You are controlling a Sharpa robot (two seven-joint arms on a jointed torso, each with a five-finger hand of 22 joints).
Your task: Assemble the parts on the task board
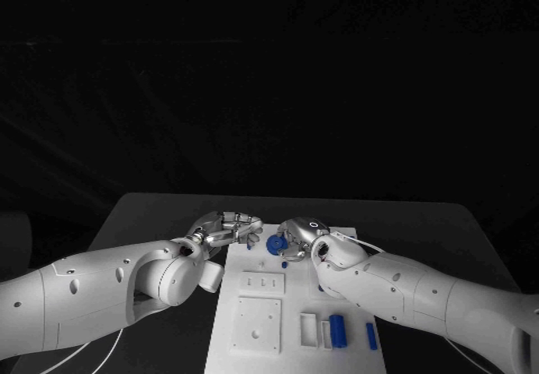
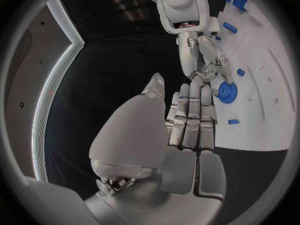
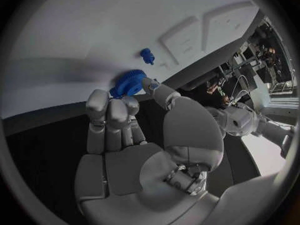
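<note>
Blue gear [image 1: 276,245] at the far end of the white board [image 1: 259,321], pinched in right hand [image 1: 301,237] fingertips. Left hand [image 1: 226,228] just beside it, fingers pressed together, seemingly holding nothing.

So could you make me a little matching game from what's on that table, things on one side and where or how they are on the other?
Things:
1. blue gear
2. blue cylinder
3. left hand
4. task board

States:
A. white, in the middle of the table
B. holds nothing, beside the board's far end
C. lies at the board's near end
D. held by the right hand

Pairs: 1-D, 2-C, 3-B, 4-A
</note>
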